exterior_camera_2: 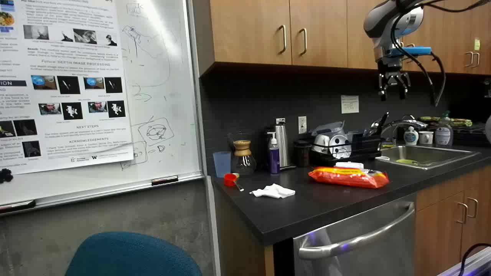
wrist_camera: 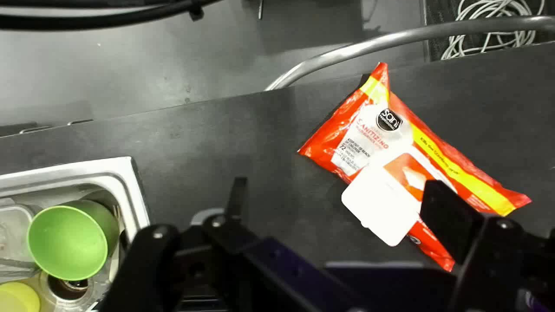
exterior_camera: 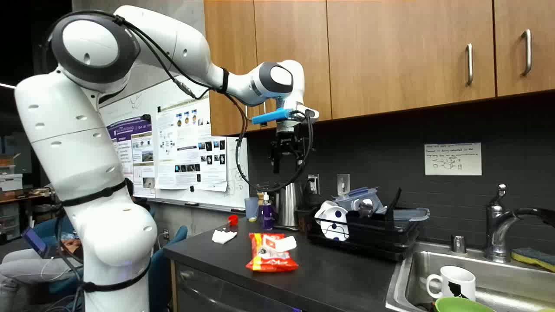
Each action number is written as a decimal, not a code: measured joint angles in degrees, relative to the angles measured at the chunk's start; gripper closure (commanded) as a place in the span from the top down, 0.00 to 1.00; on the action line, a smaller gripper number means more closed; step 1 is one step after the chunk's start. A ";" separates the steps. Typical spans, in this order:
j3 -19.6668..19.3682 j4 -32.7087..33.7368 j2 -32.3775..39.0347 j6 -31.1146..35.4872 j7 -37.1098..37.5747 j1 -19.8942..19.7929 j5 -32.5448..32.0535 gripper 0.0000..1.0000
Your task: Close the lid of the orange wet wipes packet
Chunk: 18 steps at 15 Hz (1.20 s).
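Wooden cabinets (exterior_camera: 407, 52) are running above the long dark bench (exterior_camera: 329, 281), and the white arm (exterior_camera: 186, 43) is arching high out over that bench. The metal sink (wrist_camera: 134, 195) is sitting sunk into the surface, and just beside it the black dish rack (exterior_camera: 368, 242) is standing loaded. The tool (exterior_camera_2: 392, 94) is hanging in mid-air, well above the bench, its jaws standing spread wide! The orange wet wipes packet (exterior_camera: 271, 260) is lying flat on the bench, label up, near the dish rack and near the front edge, and in the wrist view one jaw is covering a piece of it. Over toward the bench's end, a crumpled white sheet (exterior_camera_2: 274, 191) is lying apart from it. And the lid (wrist_camera: 381, 208), look at the lid: it's lying wide open, flipped back from the opening on the packet's top, its white square jutting out past the packet's long side; whether its outer edge is touching the bench, I can't quite tell from these angles.
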 measured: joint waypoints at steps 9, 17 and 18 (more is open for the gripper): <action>0.14 -0.14 0.06 0.05 -0.43 0.07 0.00 1.00; 0.23 -3.13 2.79 0.24 -14.01 2.33 1.87 1.00; 0.24 -3.51 3.28 0.74 -15.08 2.52 2.21 1.00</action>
